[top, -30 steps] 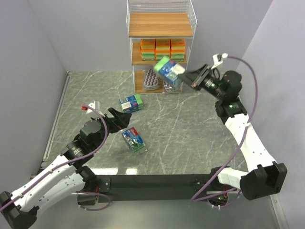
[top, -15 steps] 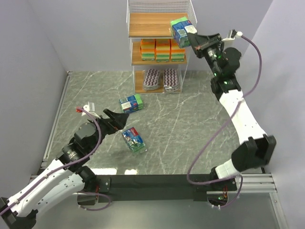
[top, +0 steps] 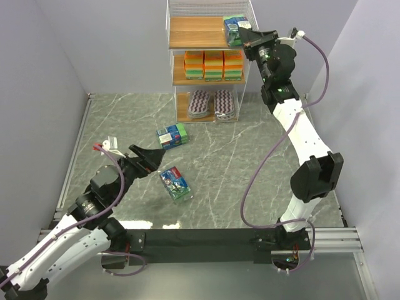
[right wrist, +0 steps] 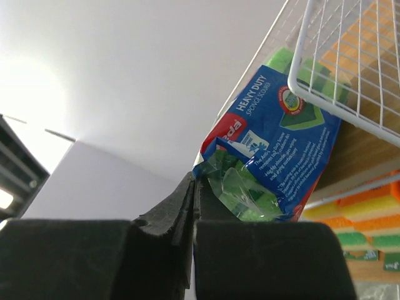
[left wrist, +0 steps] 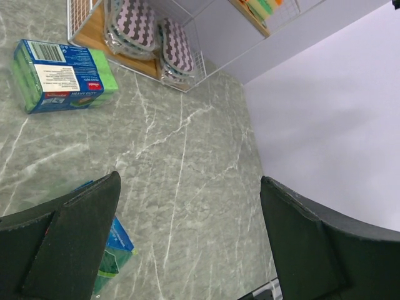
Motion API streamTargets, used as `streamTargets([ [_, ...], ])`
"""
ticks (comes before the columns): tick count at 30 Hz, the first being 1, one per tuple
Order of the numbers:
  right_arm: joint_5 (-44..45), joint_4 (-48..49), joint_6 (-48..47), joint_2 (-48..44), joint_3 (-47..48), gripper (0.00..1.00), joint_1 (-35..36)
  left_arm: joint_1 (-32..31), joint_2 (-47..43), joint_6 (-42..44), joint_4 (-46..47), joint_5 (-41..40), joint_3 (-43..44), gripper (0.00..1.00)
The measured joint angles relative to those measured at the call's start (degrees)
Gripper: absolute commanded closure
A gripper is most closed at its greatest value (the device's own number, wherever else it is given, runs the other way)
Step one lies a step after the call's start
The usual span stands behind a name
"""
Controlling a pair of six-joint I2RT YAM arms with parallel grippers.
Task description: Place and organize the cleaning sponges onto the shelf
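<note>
One blue pack (top: pixel 234 27) clamped by its wrapper in right gripper (top: pixel 245 37), at far shelf (top: pixel 197 31) top board (right end); left gripper (top: pixel 147 161) fingers apart, over table (top: pixel 250 169).

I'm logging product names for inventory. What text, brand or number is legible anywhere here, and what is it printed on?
"HEAVY DUTY": blue pack held in the right pincer.
"SPONGE SCOURER": same pack, just below.
Red brand logo there: partly crumpled, ends "da".
Second pack, on the table: barcode and label print too small to read.
</note>
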Motion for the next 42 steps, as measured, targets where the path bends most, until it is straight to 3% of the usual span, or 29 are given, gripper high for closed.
streamTargets([
  [14,8.1,-7.8,0.0,8.7,9.9,1.0,2.1,0.0,-1.5,-0.7,-2.4,0.2,-0.1,0.01],
  [34,13.4,-10.7,-0.8,12.2,16.0,1.0,3.4,0.0,-2.3,-0.8,-3.6,0.2,-0.1,0.01],
  [37,14.1,-10.7,-0.9,12.7,16.5,0.96,3.4,0.0,-2.9,-0.9,-3.8,0.1,-0.1,0.01],
  [40,14.3,-11.1,-1.4,14.2,19.1,0.86,3.4,0.0,-3.3,-1.2,-3.8,0.1,-0.1,0.01],
  [41,14.3,-11.1,-1.6,14.7,19.6,0.74,3.4,0.0,-3.3,-1.2,-3.8,0.1,-0.1,0.0],
  [42,14.2,-11.1,-1.7,14.9,19.8,0.7,3.4,0.0,-3.3,-1.2,-3.9,0.1,-0.1,0.01],
])
